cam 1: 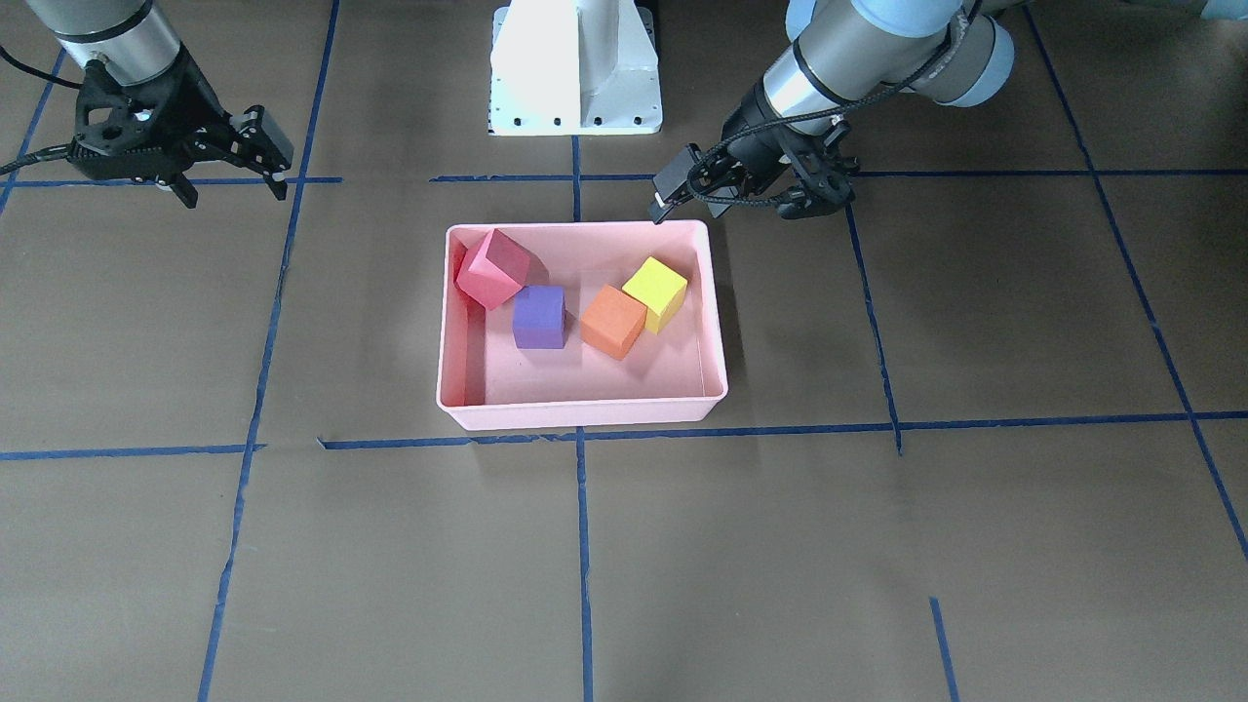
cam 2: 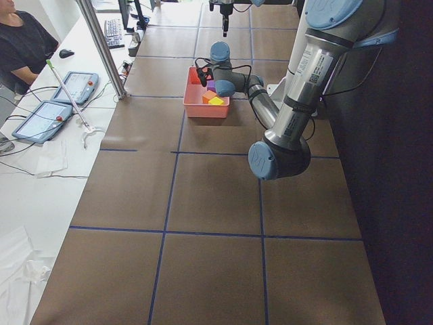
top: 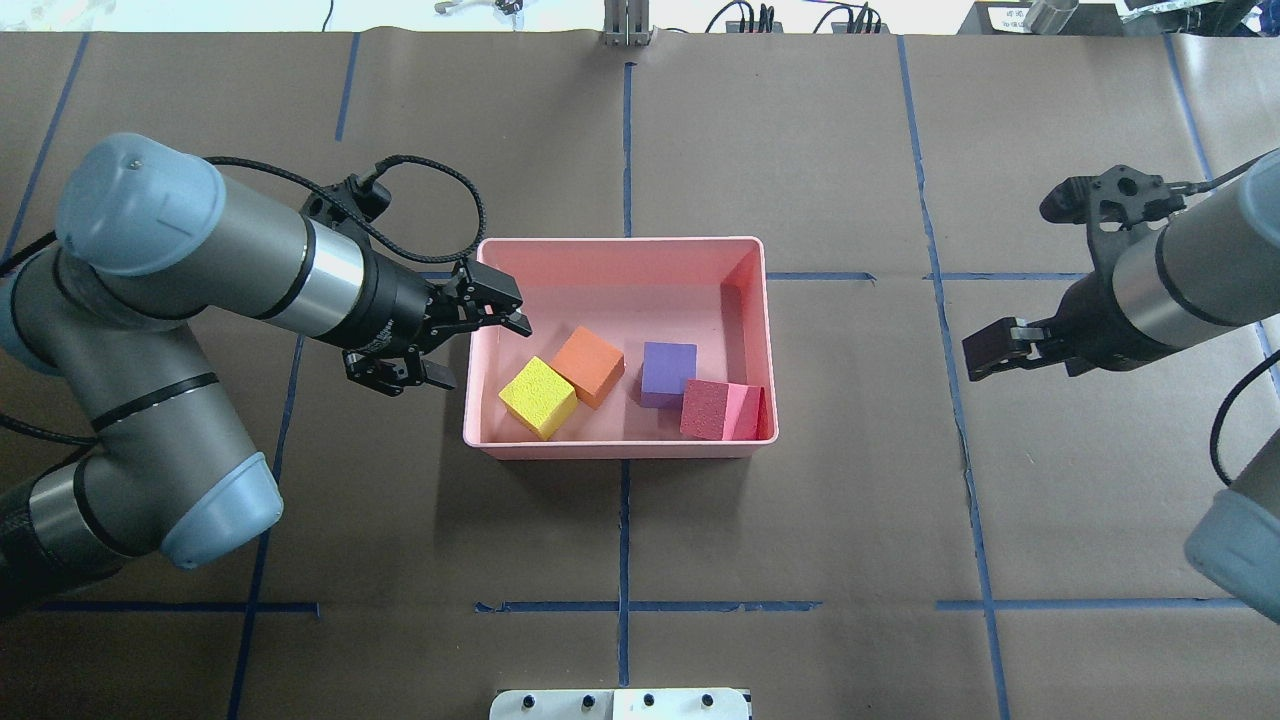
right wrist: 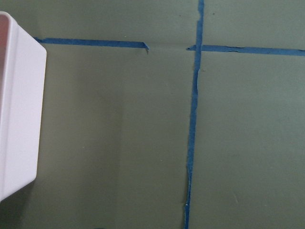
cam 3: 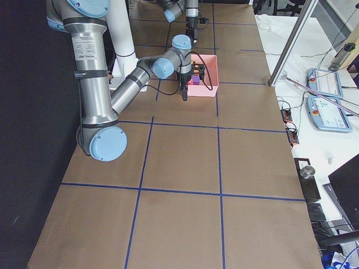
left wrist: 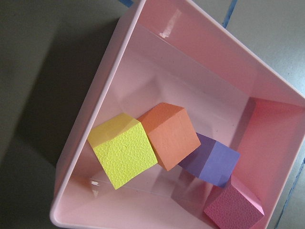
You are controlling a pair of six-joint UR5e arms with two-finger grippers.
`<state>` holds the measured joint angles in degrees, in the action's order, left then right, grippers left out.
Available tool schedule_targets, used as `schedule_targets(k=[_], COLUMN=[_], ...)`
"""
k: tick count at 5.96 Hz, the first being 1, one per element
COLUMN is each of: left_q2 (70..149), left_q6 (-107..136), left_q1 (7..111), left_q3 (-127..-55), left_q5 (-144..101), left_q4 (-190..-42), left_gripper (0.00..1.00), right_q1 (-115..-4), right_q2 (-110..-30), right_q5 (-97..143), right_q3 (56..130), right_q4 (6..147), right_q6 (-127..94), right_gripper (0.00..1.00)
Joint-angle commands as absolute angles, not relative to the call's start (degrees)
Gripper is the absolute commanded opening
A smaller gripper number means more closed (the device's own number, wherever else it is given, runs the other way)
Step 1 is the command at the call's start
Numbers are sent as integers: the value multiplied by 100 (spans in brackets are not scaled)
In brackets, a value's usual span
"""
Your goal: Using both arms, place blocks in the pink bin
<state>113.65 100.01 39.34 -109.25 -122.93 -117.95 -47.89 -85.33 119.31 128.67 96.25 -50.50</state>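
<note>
Inside the pink bin (top: 620, 240) on the bench (top: 800, 550), the yellow-green block (top: 538, 397) touches the orange block (top: 590, 366). The purple block (top: 668, 372) sits beside the red-pink block (top: 715, 410), which is tilted in a corner. At the bin's rim the left gripper (top: 468, 338) hovers, jaws spread, empty. Well apart, the right gripper (cam 1: 232, 185) is likewise spread and empty.

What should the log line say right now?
blocks: purple, red-pink, orange, yellow-green all in pink bin | left gripper: open, empty, at bin edge | right gripper: open, empty, off to bin's side
</note>
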Motion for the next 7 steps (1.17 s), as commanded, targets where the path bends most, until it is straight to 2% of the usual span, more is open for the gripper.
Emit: schedule_targets(k=[1, 3, 4, 5, 7], left_q2=[10117, 8708, 8101, 7555, 6981], left_q6=[8815, 6814, 5472, 3857, 1540], left_q1=[4296, 4979, 5358, 5849, 6878], left_q3=[-11631, -12040, -12024, -11936, -11385], left_q5=[-12331, -12348, -12366, -12645, -13164], left_q4=[-11795, -11795, -11795, -11778, -11603], left_gripper=[100, 100, 100, 100, 100], right_q1=[-5499, -6157, -6692, -7419, -8600], right_q2=[-9216, -9771, -9965, -10115, -10475], right_q5=[12295, 12313, 12696, 13274, 13709], right_q3=[12850, 12780, 12570, 12133, 11446], right_q4=[9589, 9606, 9606, 9606, 9650], right_q6=[-3795, -2634, -1967, -968, 714], right_gripper=[100, 100, 100, 100, 100])
